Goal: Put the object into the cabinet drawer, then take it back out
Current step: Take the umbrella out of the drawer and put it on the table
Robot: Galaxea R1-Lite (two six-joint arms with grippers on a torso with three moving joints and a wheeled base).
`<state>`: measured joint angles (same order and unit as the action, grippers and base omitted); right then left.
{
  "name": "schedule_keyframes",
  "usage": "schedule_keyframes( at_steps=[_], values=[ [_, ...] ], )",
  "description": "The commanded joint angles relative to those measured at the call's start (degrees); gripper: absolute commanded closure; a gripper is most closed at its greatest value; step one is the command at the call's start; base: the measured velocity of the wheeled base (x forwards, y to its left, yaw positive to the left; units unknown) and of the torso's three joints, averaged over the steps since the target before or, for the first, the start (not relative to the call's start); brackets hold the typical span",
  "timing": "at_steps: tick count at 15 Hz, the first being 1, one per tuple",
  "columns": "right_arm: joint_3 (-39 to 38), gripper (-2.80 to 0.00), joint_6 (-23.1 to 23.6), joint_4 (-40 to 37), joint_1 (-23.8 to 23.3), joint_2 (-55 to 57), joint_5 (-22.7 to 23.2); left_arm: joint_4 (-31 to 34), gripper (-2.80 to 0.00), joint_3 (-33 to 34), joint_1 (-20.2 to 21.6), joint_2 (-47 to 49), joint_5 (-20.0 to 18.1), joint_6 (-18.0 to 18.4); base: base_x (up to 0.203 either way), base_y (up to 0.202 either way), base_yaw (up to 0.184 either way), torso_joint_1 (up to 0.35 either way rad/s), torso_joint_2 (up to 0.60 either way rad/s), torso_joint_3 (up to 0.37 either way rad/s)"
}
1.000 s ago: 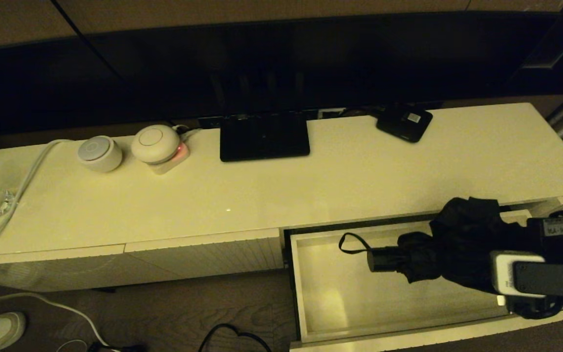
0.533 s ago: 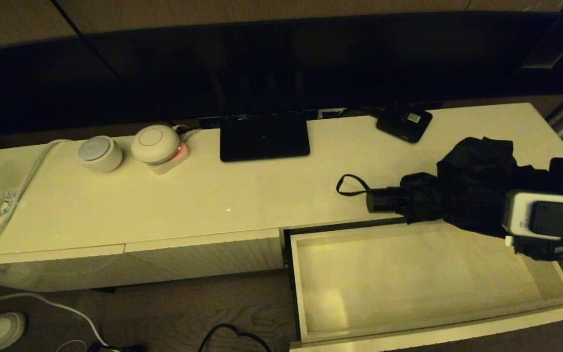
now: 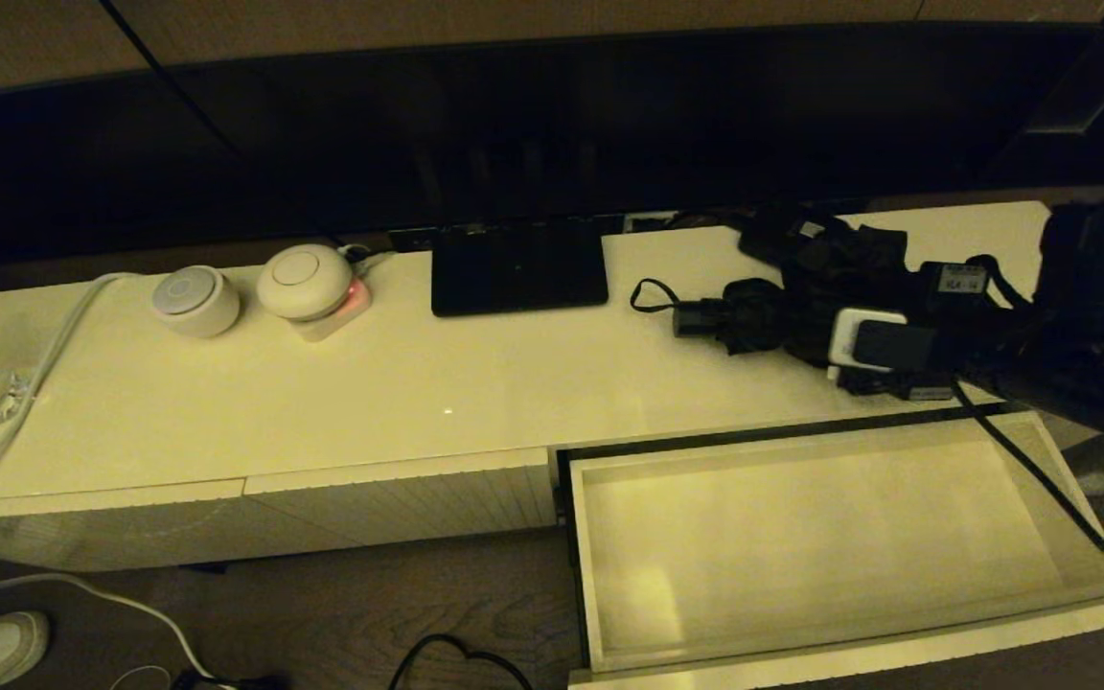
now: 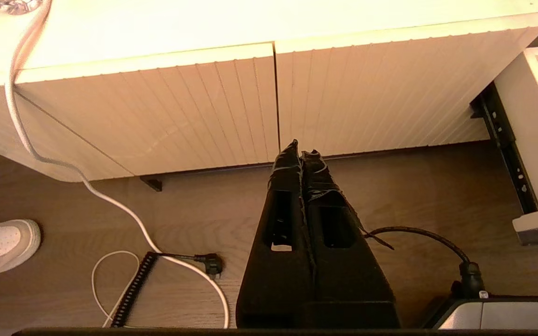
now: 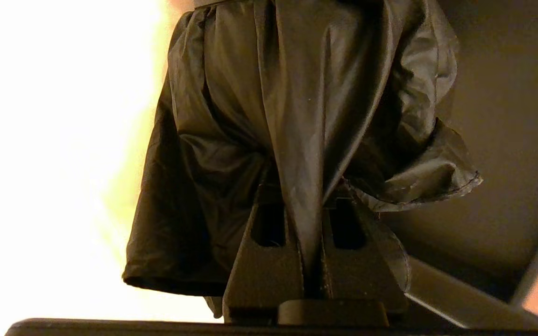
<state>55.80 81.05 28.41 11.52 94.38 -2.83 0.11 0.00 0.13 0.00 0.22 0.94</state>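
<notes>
Here, my right gripper (image 3: pixel 835 331) pinches the umbrella (image 3: pixel 772 316) by its baggy fabric, handle pointing toward my left, low over the back of the counter (image 3: pixel 475 393), beside the black box (image 3: pixel 777 235). Drawer (image 3: pixel 830 546) sits open w/ nothing inside, so I judge retrieval done, set-down pending. Left gripper (image 4: pixel 302 154), pressed together, hangs parked in front of the counter.

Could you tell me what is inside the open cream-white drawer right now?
The cream-white drawer shows only its bare pale floor. The black folding umbrella is over the cabinet top, clamped in the right gripper; the drawer's rear part is visible.
</notes>
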Motion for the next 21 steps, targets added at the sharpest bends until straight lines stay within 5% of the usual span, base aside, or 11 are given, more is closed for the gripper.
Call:
schedule_keyframes(
  at_steps=[1,11,12,18,21],
  values=[
    [0.98,0.0,0.4,1.99,-0.01,5.65,-0.04,0.05,0.0,0.18,0.04,0.0,0.0,0.03,0.0,0.0,0.0,0.0,0.0,0.0],
    [0.8,0.0,2.09,-1.76,1.22,-0.77,-3.29,-0.02,0.0,0.18,0.04,0.0,0.04,0.03,0.0,0.0,0.0,0.0,0.0,0.0],
    [0.8,-2.8,2.12,-1.69,1.22,-0.6,-3.16,-0.02,0.0,0.18,0.04,0.0,0.04,0.03,0.0,0.0,0.0,0.0,0.0,0.0],
    [0.34,-2.8,1.51,-1.49,1.24,-1.05,-3.35,-0.02,0.0,0.18,0.04,0.0,0.04,0.03,0.0,0.0,0.0,0.0,0.0,0.0],
    [-1.7,-2.8,1.2,-3.32,1.6,-9.91,-3.33,-0.02,0.0,0.18,0.04,0.0,-0.04,0.03,0.0,0.0,0.0,0.0,0.0,0.0]
  ],
)
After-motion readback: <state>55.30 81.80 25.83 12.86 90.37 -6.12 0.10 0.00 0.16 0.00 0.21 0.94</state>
